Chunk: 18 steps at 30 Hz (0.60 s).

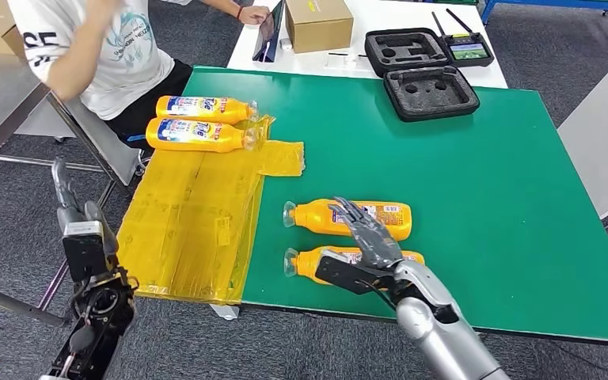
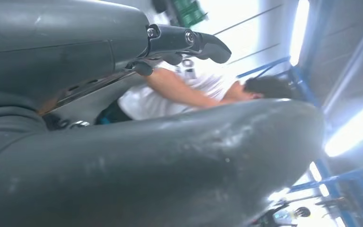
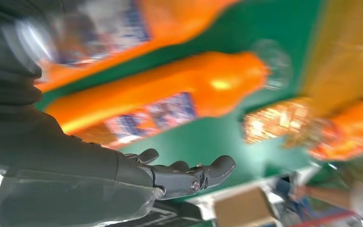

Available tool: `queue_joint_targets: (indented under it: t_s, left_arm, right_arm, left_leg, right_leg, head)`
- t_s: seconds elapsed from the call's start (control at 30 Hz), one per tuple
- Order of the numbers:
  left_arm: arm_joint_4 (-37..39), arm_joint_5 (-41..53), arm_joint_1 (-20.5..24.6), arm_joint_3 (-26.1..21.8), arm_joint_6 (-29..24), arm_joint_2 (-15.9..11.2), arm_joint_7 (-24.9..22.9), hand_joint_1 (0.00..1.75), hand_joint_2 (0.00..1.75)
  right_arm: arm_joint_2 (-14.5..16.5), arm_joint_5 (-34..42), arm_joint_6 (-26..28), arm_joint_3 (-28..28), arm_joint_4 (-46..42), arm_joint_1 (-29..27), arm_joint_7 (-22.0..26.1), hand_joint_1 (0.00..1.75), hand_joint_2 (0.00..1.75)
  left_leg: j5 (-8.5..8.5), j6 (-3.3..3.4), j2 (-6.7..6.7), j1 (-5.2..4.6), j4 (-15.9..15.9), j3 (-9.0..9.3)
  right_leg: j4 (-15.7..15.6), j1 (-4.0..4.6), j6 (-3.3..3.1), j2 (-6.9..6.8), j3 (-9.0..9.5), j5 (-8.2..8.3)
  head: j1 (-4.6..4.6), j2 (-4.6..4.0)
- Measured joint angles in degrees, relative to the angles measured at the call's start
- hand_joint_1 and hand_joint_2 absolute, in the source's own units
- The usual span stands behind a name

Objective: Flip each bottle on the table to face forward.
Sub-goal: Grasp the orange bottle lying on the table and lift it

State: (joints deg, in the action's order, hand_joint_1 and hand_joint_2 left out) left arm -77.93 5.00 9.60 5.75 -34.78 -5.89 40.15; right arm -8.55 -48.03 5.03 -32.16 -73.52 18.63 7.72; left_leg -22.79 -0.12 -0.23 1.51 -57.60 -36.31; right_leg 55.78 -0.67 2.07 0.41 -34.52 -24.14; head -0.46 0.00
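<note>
The right hand (image 1: pixel 368 237), fingers apart and holding nothing, hovers over two bottles (image 1: pixel 348 218) near the counter's front edge; it should grip one bottle's body squarely.

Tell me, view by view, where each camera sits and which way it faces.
Head view: high on the body, looking forward and down at the green table; the right robot hand is over two bottles, the left robot hand beside the table.
Left wrist view: behind the left robot hand, facing a person.
Right wrist view: behind the right robot hand, facing blurred bottles.
Shared: head and right wrist views both show the bottles and right robot hand.
</note>
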Motion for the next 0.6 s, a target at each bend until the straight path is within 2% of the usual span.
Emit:
queue_joint_targets:
  t_s: [0.17,0.43,0.57,0.6]
  left_arm:
    - [-0.3,-0.2,-2.2,0.0,1.3,0.0,0.0,0.0,0.0]
    - [0.0,-0.1,-2.1,0.0,3.1,0.2,0.0,0.0,0.0]
    - [1.1,0.9,-1.7,0.5,3.7,0.6,0.0,0.0,1.75]
    - [1.4,1.0,-1.6,0.7,3.8,0.7,0.0,0.0,1.75]
  right_arm:
    - [-3.5,0.3,-3.7,1.2,0.3,-0.3,-1.1,0.0,1.75]
    - [-4.8,-0.2,-6.0,0.9,1.2,-0.9,-1.9,0.0,1.75]
    - [-4.8,-0.3,-6.7,0.5,2.5,-0.7,-1.9,0.0,1.75]
    - [-4.8,-0.3,-6.7,0.4,2.8,-0.7,-1.9,0.0,1.75]
  left_leg:
    - [-0.01,0.01,-0.01,-0.02,0.0,-0.03]
    - [-0.02,0.02,0.0,0.02,0.0,-0.02]
    - [-0.02,0.02,0.0,0.01,0.0,-0.02]
    - [-0.02,0.02,0.0,0.01,0.0,-0.02]
  right_leg:
    - [0.0,-0.02,0.0,0.0,-0.01,0.0]
    - [0.0,0.02,0.0,0.01,-0.02,0.0]
    - [0.0,0.01,0.0,0.0,-0.01,0.0]
    - [0.0,0.01,0.0,0.0,-0.01,0.0]
  head:
    - [0.03,0.0]
    - [0.0,0.0]
    - [0.01,0.0]
    - [0.01,0.0]
